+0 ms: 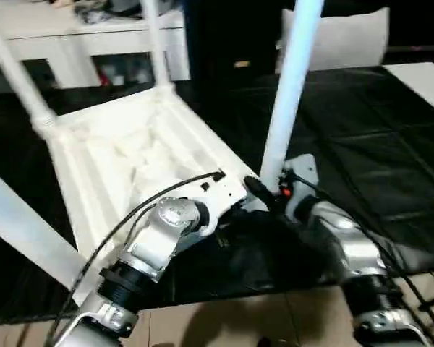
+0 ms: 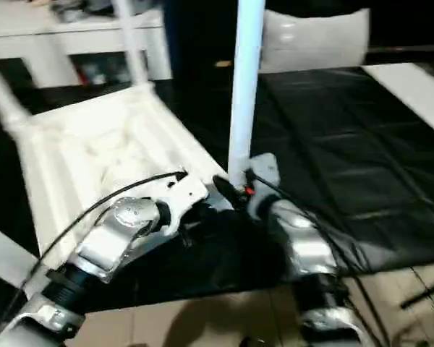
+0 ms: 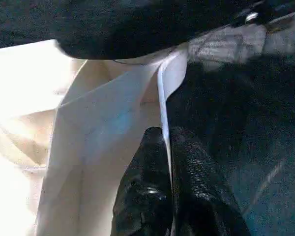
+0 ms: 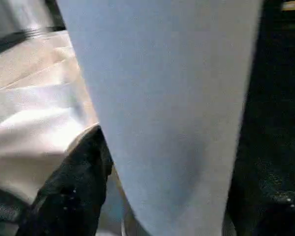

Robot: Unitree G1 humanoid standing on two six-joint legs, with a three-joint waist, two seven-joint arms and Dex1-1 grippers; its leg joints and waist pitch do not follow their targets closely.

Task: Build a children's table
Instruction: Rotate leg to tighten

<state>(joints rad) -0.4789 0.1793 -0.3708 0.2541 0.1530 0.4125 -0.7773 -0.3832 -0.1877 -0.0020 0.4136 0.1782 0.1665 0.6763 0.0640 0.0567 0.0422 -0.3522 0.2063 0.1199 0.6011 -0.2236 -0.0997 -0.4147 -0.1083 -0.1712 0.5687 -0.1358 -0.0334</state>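
Note:
The children's table lies upside down on the black cover, its ribbed underside (image 1: 130, 152) facing up. Long white legs stand in the corner sockets: one at the back (image 1: 153, 43), one at the back left (image 1: 18, 79) and a near-left one (image 1: 22, 224) that leans across the picture's edge. The near-right leg (image 1: 289, 94) rises upright from the corner nearest me. My left gripper (image 3: 167, 142) is shut on the thin rim of the top (image 3: 162, 88) close to that corner. My right gripper (image 1: 264, 191) sits at the base of the near-right leg (image 4: 172, 98).
The black-covered work surface (image 1: 362, 166) stretches to the right and ends just in front of my forearms, with tan floor (image 1: 275, 318) below. A white cabinet (image 1: 79, 36) stands at the back left, a pale chair back (image 1: 347, 36) behind, and a white board (image 1: 427, 79) at the far right.

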